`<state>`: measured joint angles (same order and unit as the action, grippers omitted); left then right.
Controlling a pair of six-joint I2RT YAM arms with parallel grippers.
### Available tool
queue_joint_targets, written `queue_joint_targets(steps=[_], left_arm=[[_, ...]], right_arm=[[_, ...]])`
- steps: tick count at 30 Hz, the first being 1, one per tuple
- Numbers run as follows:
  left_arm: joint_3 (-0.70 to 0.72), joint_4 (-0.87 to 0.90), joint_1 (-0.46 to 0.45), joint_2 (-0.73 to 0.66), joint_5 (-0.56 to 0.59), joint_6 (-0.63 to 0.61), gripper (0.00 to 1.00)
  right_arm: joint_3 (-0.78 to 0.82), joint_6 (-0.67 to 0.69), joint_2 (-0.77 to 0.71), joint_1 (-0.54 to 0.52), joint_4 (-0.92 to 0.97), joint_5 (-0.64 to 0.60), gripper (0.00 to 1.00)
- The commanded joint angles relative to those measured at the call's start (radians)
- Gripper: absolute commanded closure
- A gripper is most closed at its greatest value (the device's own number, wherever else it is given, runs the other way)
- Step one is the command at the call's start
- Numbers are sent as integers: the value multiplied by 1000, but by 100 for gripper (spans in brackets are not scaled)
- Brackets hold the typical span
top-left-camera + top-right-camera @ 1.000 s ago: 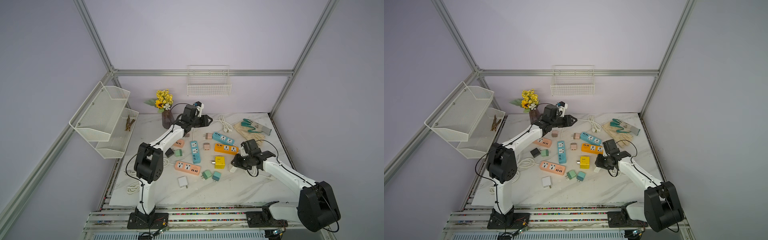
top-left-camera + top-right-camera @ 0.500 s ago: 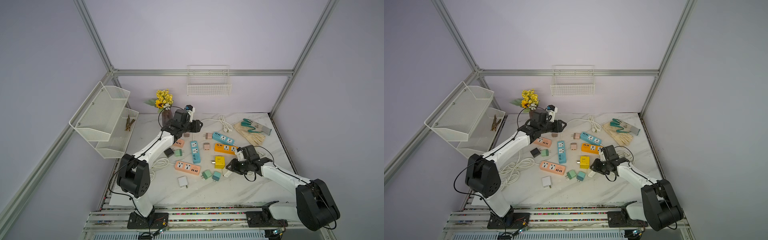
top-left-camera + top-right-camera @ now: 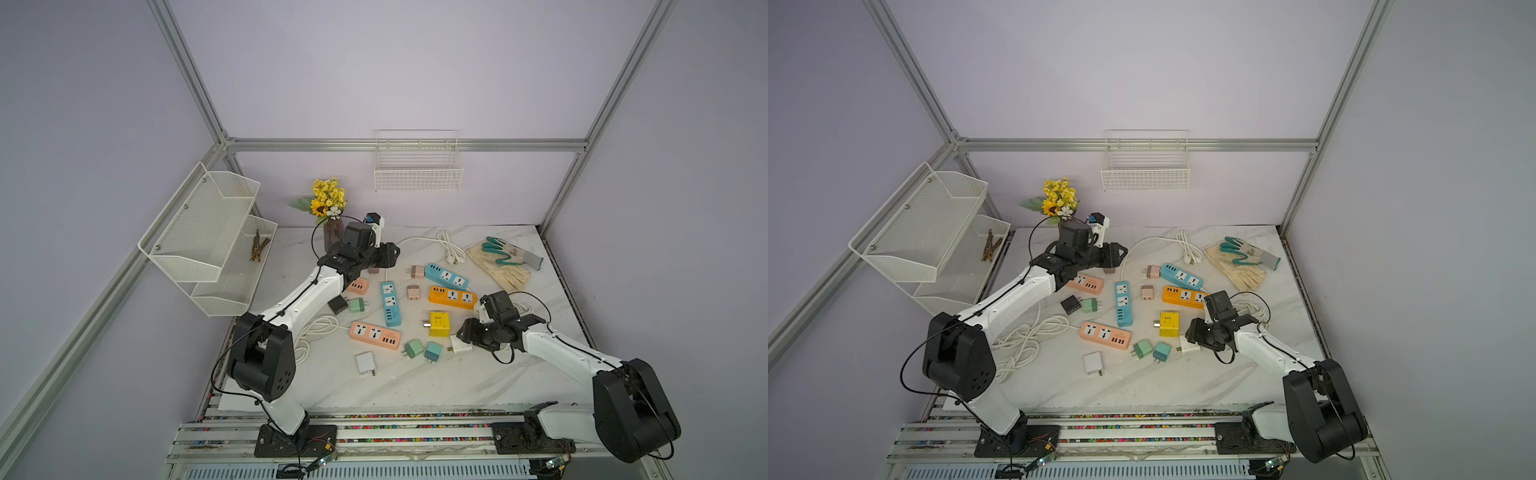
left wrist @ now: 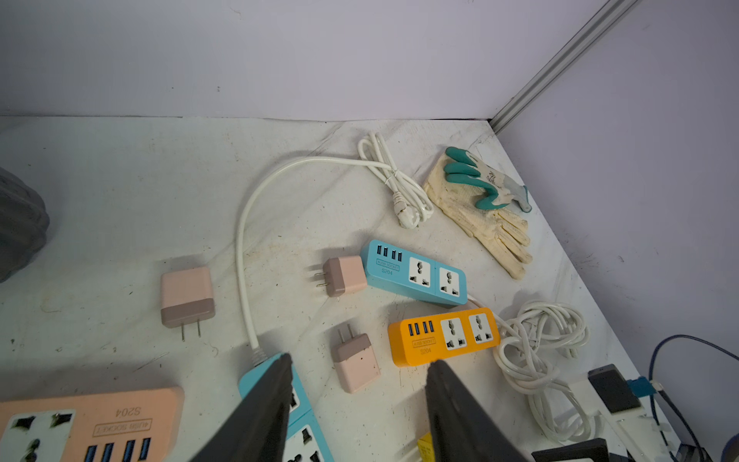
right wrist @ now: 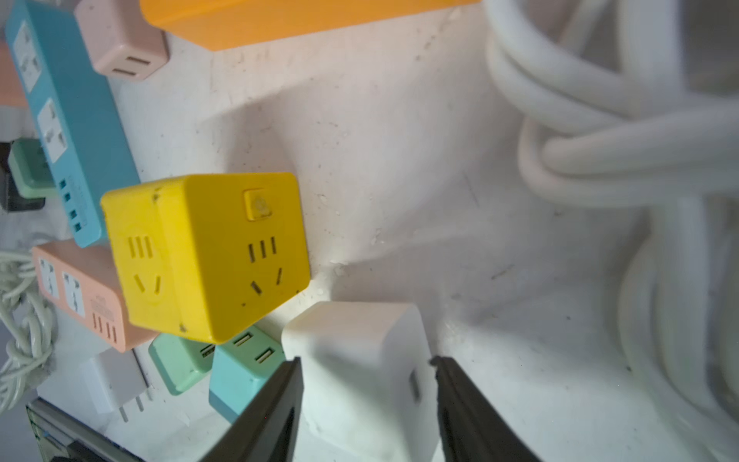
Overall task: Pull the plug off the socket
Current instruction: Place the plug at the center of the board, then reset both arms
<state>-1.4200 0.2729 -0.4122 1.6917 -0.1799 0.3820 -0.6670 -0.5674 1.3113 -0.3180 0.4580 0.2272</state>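
Straddling the white plug (image 3: 460, 345) right now, the right gripper (image 5: 366, 362) has its jaws spread to either side of it, roughly as wide as the plug's body. The plug lies flat on the table (image 3: 415, 386), so that reads as resting free, not pinched, though I can't tell whether the jaws brush its sides. And look where it sits: near-right on the table, just beside the yellow cube socket (image 5: 204, 256) and not plugged into it, its prongs out in the open in a top view. So the pull itself looks done! Over at the far left, the left gripper (image 4: 360, 359) hovers above the table, jaws well apart, nothing between them. Every outlet I can see on the cube is empty. What's left, by my reckoning, is only drawing both arms away.
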Motion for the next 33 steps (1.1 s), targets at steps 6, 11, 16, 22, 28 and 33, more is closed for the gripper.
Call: queue_joint_targets(steps=[6,11,16,22,28,33], left_arm=[[73,-45,9,-116,109,-31,41],[194,-95,10,-191,257,-82,1],[351,-188,12,-259,505,-138,0],[539,-438,30,-256,568,-394,0],[602,-588,65,-192,654,-546,0],[663,-537,224,-222,504,-443,0]], right_arm=[[-160,-5,-92,-2,66,-315,15],[-212,103,-119,-1,-141,-566,0],[-195,326,-98,-2,-461,-703,0],[-195,513,12,3,-646,-789,0],[-103,643,63,44,-821,-830,1],[51,609,30,111,-933,-670,1]])
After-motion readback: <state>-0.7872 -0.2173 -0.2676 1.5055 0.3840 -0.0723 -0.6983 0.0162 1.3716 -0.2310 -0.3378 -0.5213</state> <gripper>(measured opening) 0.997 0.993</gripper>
